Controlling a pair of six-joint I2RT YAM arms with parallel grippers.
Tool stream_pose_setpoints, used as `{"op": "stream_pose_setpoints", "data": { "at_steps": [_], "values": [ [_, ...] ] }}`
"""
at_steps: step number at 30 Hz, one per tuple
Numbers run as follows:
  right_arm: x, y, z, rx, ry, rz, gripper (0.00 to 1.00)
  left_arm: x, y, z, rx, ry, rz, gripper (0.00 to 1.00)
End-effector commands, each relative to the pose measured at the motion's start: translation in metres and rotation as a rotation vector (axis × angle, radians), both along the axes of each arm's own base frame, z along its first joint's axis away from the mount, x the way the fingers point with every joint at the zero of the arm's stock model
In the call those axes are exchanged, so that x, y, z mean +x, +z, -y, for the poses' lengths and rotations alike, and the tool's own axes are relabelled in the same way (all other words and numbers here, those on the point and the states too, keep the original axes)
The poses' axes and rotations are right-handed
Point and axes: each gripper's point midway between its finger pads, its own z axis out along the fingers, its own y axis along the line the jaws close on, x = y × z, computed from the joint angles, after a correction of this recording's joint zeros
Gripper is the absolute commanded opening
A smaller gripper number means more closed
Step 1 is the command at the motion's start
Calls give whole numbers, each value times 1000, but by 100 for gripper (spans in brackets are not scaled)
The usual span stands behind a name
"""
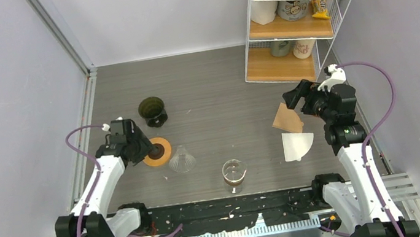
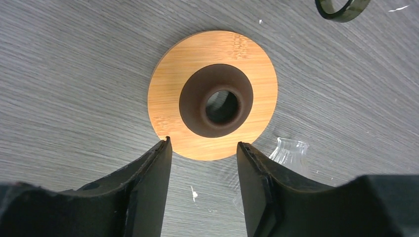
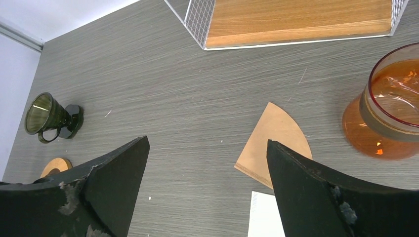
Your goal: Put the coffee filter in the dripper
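Grey wood-grain table with pale walls around it; a wire shelf stands ahead of the right gripper. That gripper is wide open and empty. The brown filter lies flat just ahead of it, the white filter closer in. The left gripper is open, tips at the near edge of the wooden disc. The green dripper stands beyond the disc, and a glass cone is beside its right finger.

Layout, left to right.
At left, dripper behind ring, cone just right of ring; jug front centre; at right, far filter just behind near filter; shelf rack back right.
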Motion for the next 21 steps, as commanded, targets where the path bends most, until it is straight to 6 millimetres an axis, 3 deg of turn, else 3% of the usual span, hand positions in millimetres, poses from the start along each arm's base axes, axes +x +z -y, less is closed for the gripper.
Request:
{"op": "stream_pose_setpoints", "data": {
  "at_steps": [1,9,21],
  "values": [
    [4,9,5,-28,-16,31,95,12,8,-4,23,3,12,55],
    [4,6,5,-29,-18,22,95,20,-6,-2,19,-2,-18,46],
    [5,4,7,-31,-26,12,95,28,-27,-3,63,24,-91,43]
  ]
}}
